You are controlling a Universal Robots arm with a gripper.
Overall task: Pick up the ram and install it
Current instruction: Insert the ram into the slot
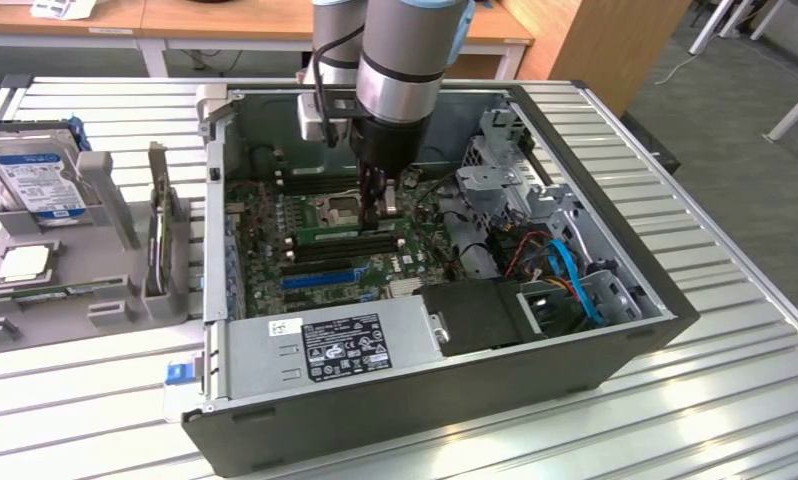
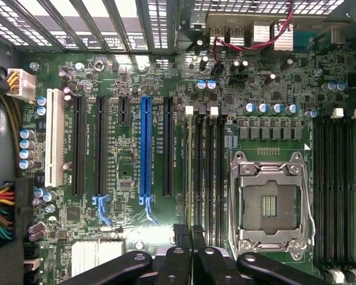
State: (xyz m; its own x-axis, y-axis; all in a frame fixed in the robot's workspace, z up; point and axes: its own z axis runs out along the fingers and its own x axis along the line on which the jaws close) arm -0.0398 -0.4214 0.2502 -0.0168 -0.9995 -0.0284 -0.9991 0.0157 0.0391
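Gripper: the black two-fingered gripper [image 2: 190, 233] is clenched on the near end of the ram. In the wrist view its fingers [image 2: 179, 237] nearly meet, with the stick's edge running in between them.
Ram: the long, thin green circuit-board stick [image 2: 189, 166] stands on edge in a black memory slot. That slot is the outermost of the bank just beside the silver-framed empty processor socket [image 2: 270, 205].
Wrist view alone: a second bank of black memory slots [image 2: 335, 184] lies on the socket's other side. Past the ram, away from the socket, come black expansion slots, one blue plastic slot [image 2: 145, 148] and a white slot [image 2: 54, 142].
Exterior view alone: the grey arm comes straight down into the open dark-grey computer case [image 1: 639, 330]. The gripper [image 1: 379, 210] is beside the socket [image 1: 340, 208], and the ram [image 1: 346, 236] shows as a green strip lying level in its slot.
Nearer than the socket: a grey power-supply box with a black label [image 1: 332, 345].
Outside the case: well apart from the socket, toward the exterior view's left, a silver hard drive [image 1: 36, 180] stands in a grey holder.
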